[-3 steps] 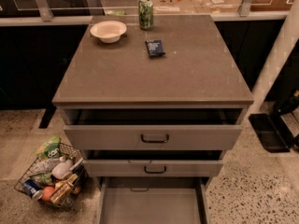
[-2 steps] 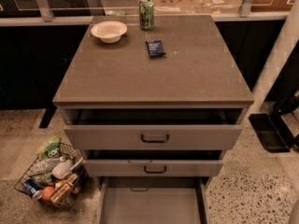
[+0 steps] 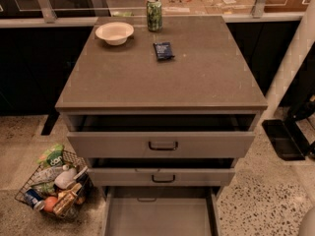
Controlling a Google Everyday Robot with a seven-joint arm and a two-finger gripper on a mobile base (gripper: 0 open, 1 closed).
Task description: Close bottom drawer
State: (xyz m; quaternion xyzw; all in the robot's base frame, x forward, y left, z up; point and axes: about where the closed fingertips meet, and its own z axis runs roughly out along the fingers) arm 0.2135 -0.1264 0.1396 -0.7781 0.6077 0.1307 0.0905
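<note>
Bottom drawer (image 3: pixel 160 215) stood open beneath the cabinet (image 3: pixel 162 77).
Likely stiff, easy-sliding; push its front. Gripper was barely in view, state unknown.

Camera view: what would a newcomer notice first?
The grey cabinet has all three drawers open, the bottom drawer pulled out farthest, at the lower edge. On its top, toward the back, sit a cream bowl, a green can and a dark blue packet; a wire basket of groceries sits on the floor at left. The gripper is barely in view.
</note>
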